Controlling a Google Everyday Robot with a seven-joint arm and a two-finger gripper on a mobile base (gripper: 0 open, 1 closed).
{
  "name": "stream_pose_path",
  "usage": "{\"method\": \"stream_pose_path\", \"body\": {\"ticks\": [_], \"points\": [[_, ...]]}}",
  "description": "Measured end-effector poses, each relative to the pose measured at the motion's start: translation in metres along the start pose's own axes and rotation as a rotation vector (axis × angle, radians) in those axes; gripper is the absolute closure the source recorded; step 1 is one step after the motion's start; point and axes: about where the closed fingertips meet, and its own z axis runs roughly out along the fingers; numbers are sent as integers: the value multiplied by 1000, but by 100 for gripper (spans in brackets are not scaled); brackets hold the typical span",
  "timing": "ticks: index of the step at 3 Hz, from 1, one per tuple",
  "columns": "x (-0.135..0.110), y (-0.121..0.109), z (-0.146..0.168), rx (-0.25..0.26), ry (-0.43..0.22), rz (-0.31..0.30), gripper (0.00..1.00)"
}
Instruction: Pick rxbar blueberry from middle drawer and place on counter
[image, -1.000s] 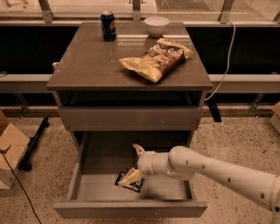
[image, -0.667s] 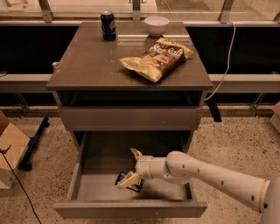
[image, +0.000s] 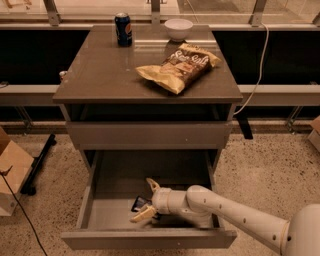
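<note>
The middle drawer (image: 107, 212) is pulled open at the bottom of the cabinet. On its grey floor lies the rxbar blueberry (image: 138, 203), a small dark bar, near the front and middle. My gripper (image: 147, 199) reaches into the drawer from the right. It is open, with one pale finger behind the bar and the other in front of it, so the bar sits between them. Part of the bar is hidden by the fingers. The counter (image: 100, 70) is the grey-brown top slab above.
On the counter lie a tan-and-brown chip bag (image: 177, 67), a blue can (image: 123, 29) and a white bowl (image: 178, 28). A closed drawer front (image: 150, 134) sits above the open drawer. A cardboard box (image: 10, 170) stands on the floor at the left.
My gripper has moved a little toward the drawer's front and left, coming lower around the bar. The bar stays on the drawer floor.
</note>
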Motion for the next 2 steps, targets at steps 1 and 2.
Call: {"method": "stream_pose_path", "body": {"ticks": [1,2], "points": [[21,1,4,15,-19,39,0],[33,5,7,20,-30,68,17]]}}
